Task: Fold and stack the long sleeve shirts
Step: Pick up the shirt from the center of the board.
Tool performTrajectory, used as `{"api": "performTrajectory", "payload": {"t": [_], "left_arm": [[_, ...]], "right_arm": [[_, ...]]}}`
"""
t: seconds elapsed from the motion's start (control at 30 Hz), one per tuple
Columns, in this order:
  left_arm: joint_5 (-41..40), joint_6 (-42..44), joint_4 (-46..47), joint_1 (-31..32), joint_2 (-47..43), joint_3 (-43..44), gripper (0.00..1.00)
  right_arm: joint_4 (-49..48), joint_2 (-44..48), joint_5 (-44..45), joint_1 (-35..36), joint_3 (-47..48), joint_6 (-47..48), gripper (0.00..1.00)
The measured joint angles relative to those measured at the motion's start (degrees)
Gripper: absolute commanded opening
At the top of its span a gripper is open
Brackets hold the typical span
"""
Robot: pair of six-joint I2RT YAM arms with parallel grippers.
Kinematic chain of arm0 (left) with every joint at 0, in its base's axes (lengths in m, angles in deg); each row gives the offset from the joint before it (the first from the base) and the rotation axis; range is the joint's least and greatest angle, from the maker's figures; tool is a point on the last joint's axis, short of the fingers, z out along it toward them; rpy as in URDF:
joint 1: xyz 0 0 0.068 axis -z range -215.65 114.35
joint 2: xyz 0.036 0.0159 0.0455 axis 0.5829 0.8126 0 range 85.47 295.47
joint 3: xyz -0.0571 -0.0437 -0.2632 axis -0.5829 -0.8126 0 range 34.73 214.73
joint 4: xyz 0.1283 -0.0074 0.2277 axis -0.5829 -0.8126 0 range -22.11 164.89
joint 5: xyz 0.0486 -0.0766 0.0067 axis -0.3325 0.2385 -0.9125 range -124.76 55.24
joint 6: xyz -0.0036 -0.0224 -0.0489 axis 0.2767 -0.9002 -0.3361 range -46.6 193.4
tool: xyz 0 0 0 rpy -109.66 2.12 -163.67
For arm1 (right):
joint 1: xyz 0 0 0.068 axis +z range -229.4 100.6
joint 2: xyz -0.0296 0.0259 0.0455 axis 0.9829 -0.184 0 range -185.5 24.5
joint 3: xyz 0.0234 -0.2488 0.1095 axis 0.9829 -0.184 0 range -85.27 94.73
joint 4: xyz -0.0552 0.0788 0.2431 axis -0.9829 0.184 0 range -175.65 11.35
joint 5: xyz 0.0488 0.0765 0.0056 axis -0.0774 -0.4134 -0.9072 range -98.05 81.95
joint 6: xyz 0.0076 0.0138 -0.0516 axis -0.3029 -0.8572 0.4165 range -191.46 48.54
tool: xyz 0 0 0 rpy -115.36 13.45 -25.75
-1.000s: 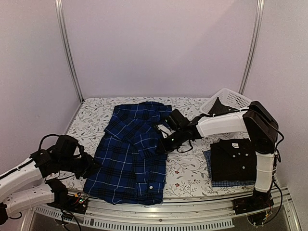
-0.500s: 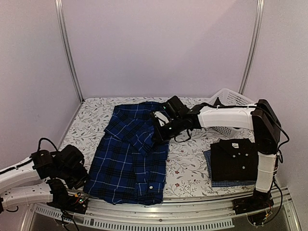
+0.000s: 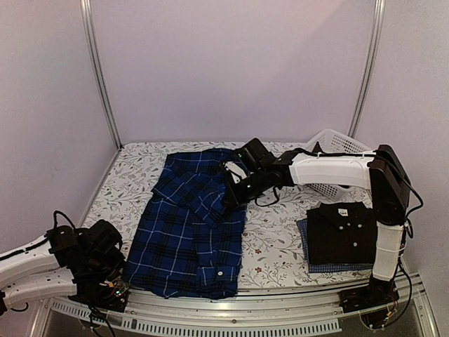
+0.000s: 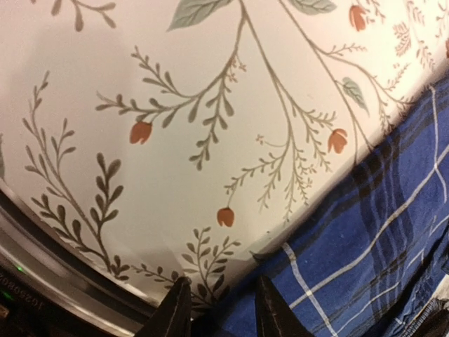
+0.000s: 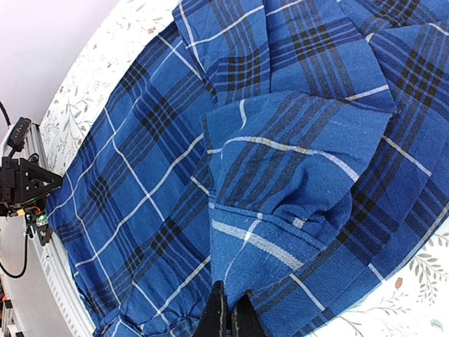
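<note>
Right tool (image 5: 228,312) — fingers pinched together on a raised fold of the dark blue plaid cloth shirt (image 3: 189,232), which is spread on the floral-print counter (image 3: 273,242). Left tool (image 4: 221,314) — narrowly parted at that shirt's near-left hem. The plain black buttoned shirt (image 3: 342,232) lies folded atop the fine blue check shirt (image 3: 330,267), well right.

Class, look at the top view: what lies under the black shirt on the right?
A blue check shirt lies under the black shirt. Only its left and near edges show; the rest is covered.
</note>
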Motion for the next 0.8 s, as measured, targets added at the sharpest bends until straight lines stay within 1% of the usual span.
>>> {"api": "performTrajectory", "payload": {"t": [0.1, 0.27, 0.4, 0.47, 0.57, 0.67, 0.7, 0.8], "left_arm": [[0.98, -0.92, 0.28, 0.0, -1.64, -1.05, 0.25], [2.23, -0.7, 0.35, 0.0, -2.47, -1.44, 0.1], [2.38, 1.11, 0.94, 0.04, -1.95, -1.09, 0.04], [2.12, 2.73, 1.2, 0.04, -0.85, 0.04, 0.0], [1.79, 6.95, 3.58, 0.07, 2.05, 2.71, 0.0], [1.79, 12.48, 7.37, 0.09, 7.19, 5.88, 0.0], [1.95, 15.02, 8.98, 0.09, 10.27, 7.63, 0.0], [2.29, 20.04, 10.88, 0.11, 15.47, 11.02, 0.0]], "right_arm": [[0.33, 0.46, 0.11, 0.0, 0.44, 0.24, 0.0], [1.62, 0.57, 0.68, 0.0, 3.8, 1.07, 0.0], [4.52, 0.44, 2.73, -0.09, 9.99, 2.64, 0.0], [6.16, -0.04, 4.7, -0.28, 15.89, 4.46, 0.0], [7.34, -1.14, 8.2, -0.87, 24.35, 7.63, 0.0], [7.69, -2.8, 11.82, -1.97, 32.48, 11.72, 0.0], [7.69, -3.23, 13.42, -2.36, 34.64, 13.55, 0.0], [6.88, -3.89, 16.55, -2.99, 37.77, 17.88, 0.0]]}}
